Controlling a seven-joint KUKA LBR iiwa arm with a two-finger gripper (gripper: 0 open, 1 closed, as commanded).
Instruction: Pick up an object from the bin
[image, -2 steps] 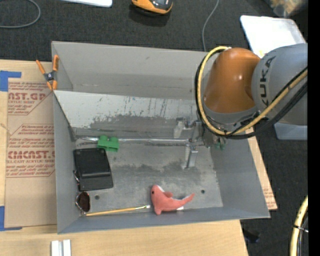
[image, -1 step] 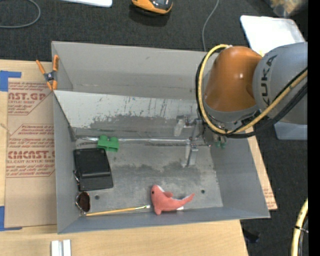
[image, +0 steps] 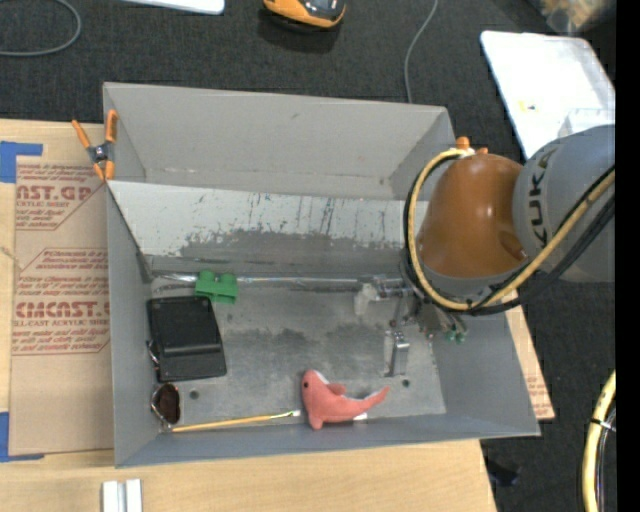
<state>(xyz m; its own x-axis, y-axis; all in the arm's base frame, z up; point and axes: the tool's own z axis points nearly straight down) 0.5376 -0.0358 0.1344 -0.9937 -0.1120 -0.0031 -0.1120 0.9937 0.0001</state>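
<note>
My gripper (image: 399, 358) hangs low over the right part of the bin floor, below the arm's orange cover. Just in front of it and a little to the left lies a pink fish-shaped toy (image: 335, 403), close to the bin's front wall, with its tail pointing toward the gripper. The gripper stands a short way from the tail and I see nothing held in it.
A black box (image: 185, 338) lies at the left of the bin, with a small green block (image: 216, 286) behind it. A thin yellow stick (image: 235, 422) runs along the front wall. A dark round thing (image: 165, 403) sits in the front left corner.
</note>
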